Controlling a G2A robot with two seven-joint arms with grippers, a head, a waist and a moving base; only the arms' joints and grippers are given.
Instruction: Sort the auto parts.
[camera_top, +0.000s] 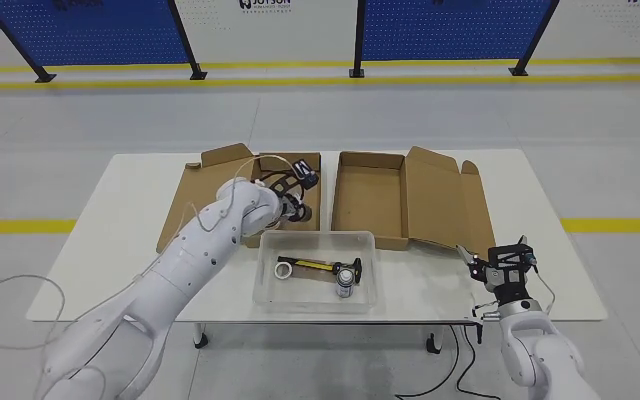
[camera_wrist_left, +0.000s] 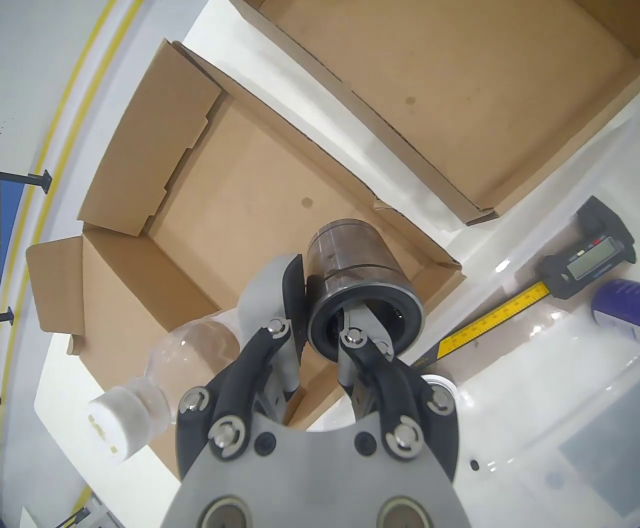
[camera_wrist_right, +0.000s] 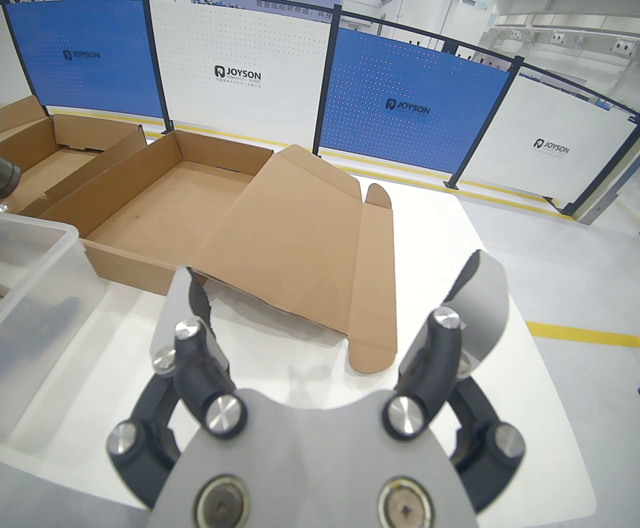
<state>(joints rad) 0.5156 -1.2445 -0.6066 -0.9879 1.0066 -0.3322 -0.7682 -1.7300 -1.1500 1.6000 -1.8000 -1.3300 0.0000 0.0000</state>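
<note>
The bearing (camera_wrist_left: 357, 280) is in your left tool (camera_wrist_left: 322, 305), clamped on its wall: one finger down the bore, the other outside. It hangs tilted over the left box (camera_wrist_left: 235, 210), at the corner nearest the bin (camera_top: 300, 293), not yet let go. Looks clear of the box floor to me, but I can't be sure.

The box floor you can see is bare cardboard. One exception: a clear bulb (camera_wrist_left: 170, 370) with a white cap shows just beside the tool, over that floor. Can't tell if it lies in the box.

The bin holds a caliper (camera_wrist_left: 500, 315), a tape roll (camera_top: 284, 268) and a metal cylinder (camera_top: 345, 279), loose and near each other.

The right box (camera_wrist_right: 165, 205) shows bare floor. Your right tool (camera_wrist_right: 330, 272) hangs over the worktop (camera_top: 430, 285) near that box's open lid, fingers spread wide, holding nothing.

My read: early days. At best one part is sorted, the bearing is one release away, and three items are left in the bin. You'll have to decide which of those count as parts; caliper and tape look like shop gear to me.
</note>
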